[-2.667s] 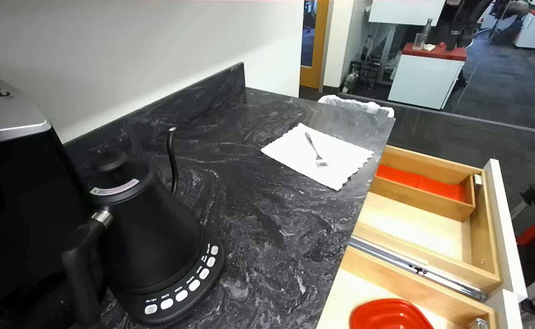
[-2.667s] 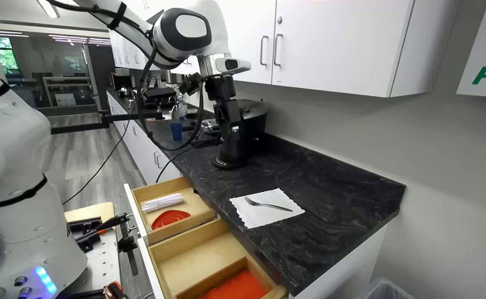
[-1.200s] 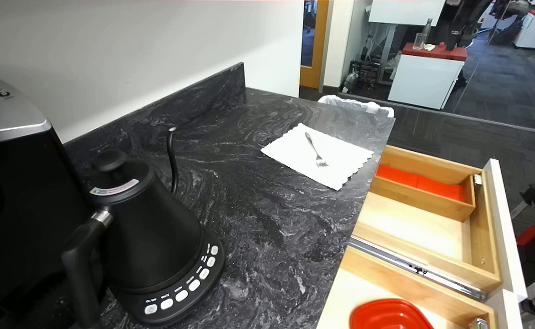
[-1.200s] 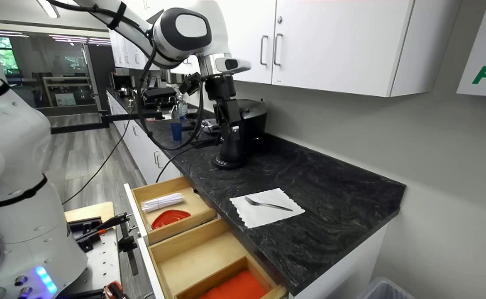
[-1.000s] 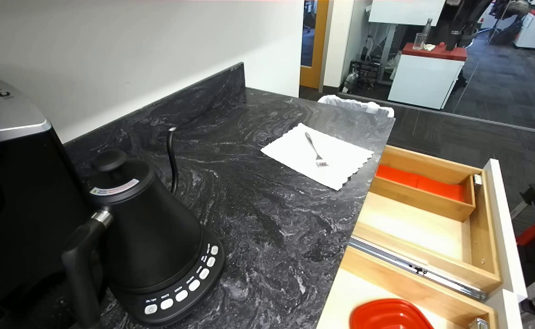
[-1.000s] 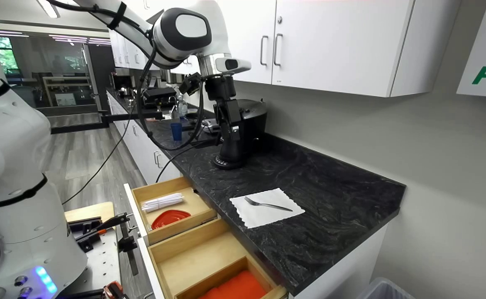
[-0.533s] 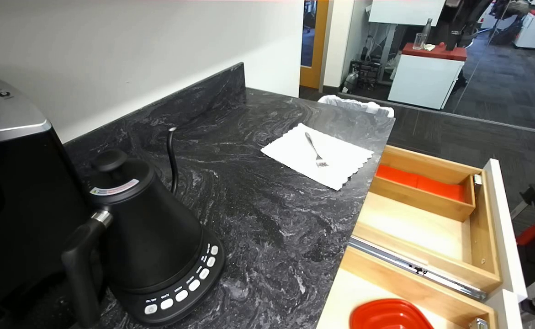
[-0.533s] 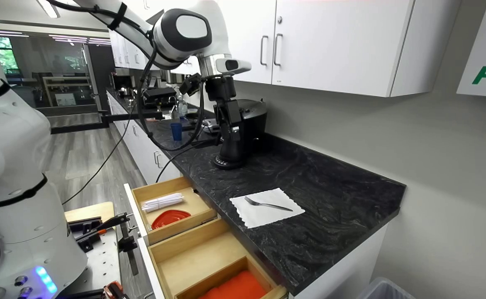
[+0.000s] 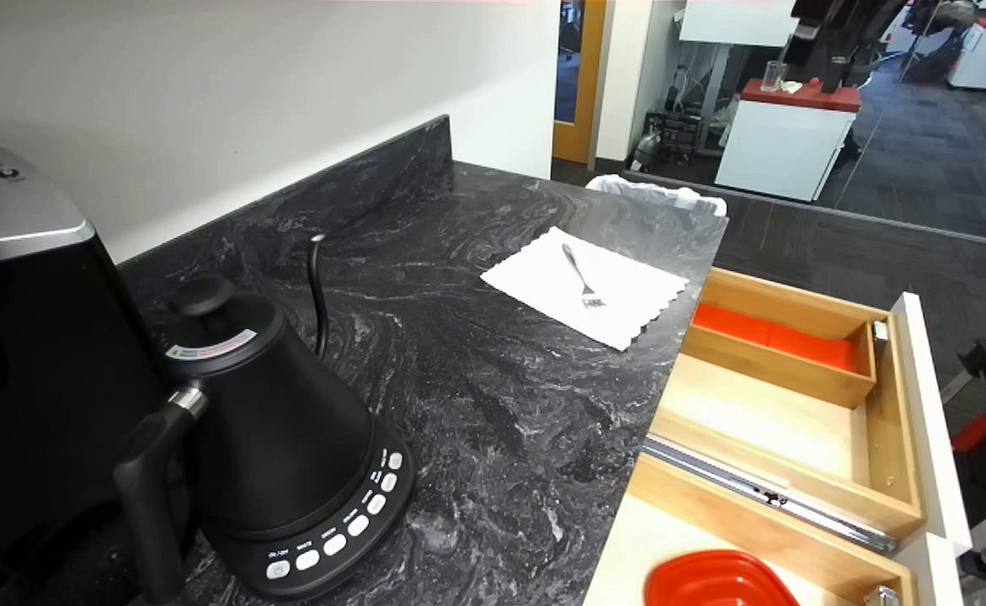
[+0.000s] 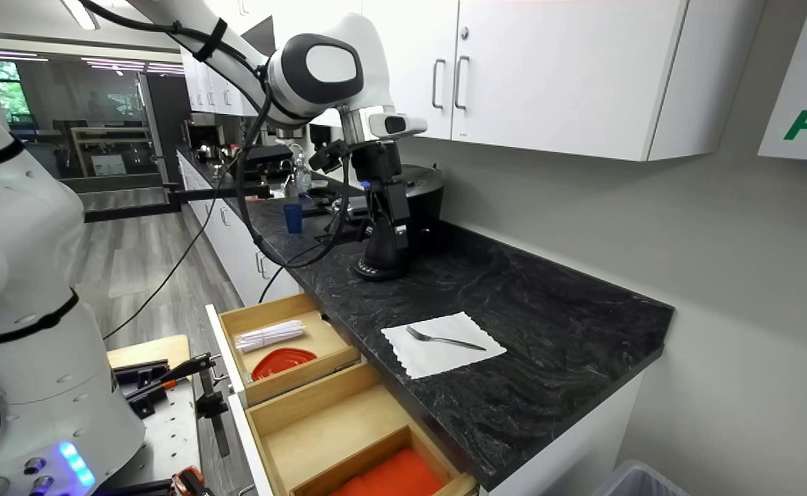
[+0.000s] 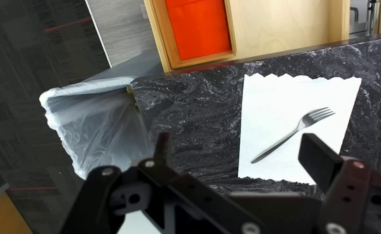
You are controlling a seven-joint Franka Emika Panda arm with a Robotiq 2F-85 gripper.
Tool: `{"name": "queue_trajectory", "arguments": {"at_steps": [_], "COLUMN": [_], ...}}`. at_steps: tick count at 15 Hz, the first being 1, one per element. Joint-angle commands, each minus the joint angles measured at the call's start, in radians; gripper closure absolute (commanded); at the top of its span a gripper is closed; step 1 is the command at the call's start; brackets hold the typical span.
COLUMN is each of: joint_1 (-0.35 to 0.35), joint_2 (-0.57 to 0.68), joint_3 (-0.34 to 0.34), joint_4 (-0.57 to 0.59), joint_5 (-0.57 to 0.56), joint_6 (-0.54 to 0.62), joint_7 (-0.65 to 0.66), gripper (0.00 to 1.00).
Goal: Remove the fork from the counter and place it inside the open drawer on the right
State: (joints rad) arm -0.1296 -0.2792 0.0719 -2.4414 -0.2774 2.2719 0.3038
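Note:
A silver fork [image 9: 591, 296] lies on a white scalloped paper sheet [image 9: 535, 273] on the dark counter [image 9: 493, 404]. The fork [image 10: 444, 339] and sheet [image 10: 424, 357] also show in an exterior view, and the fork shows in the wrist view [image 11: 308, 119]. My gripper [image 11: 238, 144] is open and empty, its fingers wide apart above the counter. The fork lies on the counter below, its handle end showing between the fingers. In an exterior view the gripper [image 10: 391, 241] hangs in front of the kettle. The open wooden drawer [image 10: 334, 427] has a red-lined compartment [image 10: 393, 475].
A second open drawer beside it holds a red dish [image 10: 282, 362] and a white bundle [image 10: 269, 335]. A black kettle [image 9: 282, 421] stands on the counter. A lined bin [image 11: 99, 130] stands at the counter's end. White cabinets [image 10: 555, 76] hang above.
The arm and gripper have moved slightly right and down in an exterior view. A dark gripper part now dips into the top of an exterior view. Fork and drawers are unchanged.

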Motion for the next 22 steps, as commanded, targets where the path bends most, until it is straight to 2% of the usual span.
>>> {"name": "queue_trajectory", "arguments": {"at_steps": [1, 8, 15, 19, 22], "joint_1": [0.020, 0.071, 0.116, 0.158, 0.198], "joint_2": [0.068, 0.186, 0.282, 0.418, 0.500], "joint_3": [-0.012, 0.002, 0.004, -0.009, -0.033], "joint_4": [0.013, 0.057, 0.116, 0.198, 0.256], "joint_5": [0.025, 0.009, -0.016, -0.070, -0.059], "joint_6": [0.060, 0.224, 0.260, 0.311, 0.308], "joint_7": [0.039, 0.044, 0.071, 0.138, 0.164], "gripper": [0.00, 0.00, 0.00, 0.00, 0.00]}}
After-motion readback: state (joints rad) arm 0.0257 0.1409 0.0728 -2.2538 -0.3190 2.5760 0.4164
